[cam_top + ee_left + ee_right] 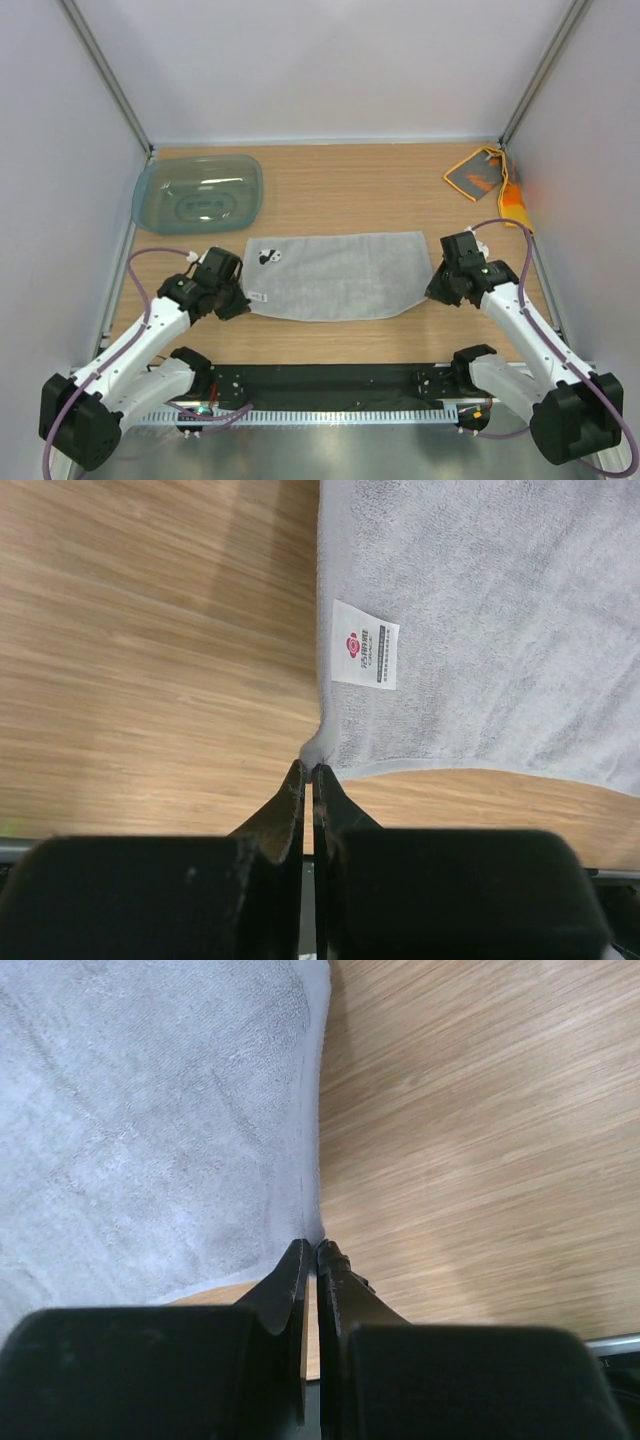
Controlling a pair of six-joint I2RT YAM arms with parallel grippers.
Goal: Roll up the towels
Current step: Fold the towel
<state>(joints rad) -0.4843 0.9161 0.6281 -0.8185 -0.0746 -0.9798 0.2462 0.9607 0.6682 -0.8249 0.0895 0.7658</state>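
Translucent teal plastic formed the tub (198, 193), which lay at the far left of the wooden table (350, 190), well apart from both cloths. Nearer and to its right, the left gripper (238, 300) met the near left corner of the light grey towel (335, 275). In the left wrist view its fingers (285, 805) were pressed together with almost no gap. The puckered corner of the cloth ran into their tips, so the gripper was pinched closed on that corner. A white printed label (365, 657) lay on the cloth just beyond the corner, against its left edge, and a small black-and-white motif (265, 256) marked the far left corner.

The light grey towel itself lay unrolled at the centre of the table, its near corners held up off the wood, spread as a wide rectangle between the two arms. At its near right corner the right gripper (437, 290) was likewise drawn closed. The right wrist view showed the cloth's right edge ending between the fingertips, with bare wood to the right. The orange towel (480, 175) lay at the far right corner of the table, unrolled and rumpled, its grey face upward. An orange portion trailed nearward along the right wall. It was apart from the grey towel and from both grippers.
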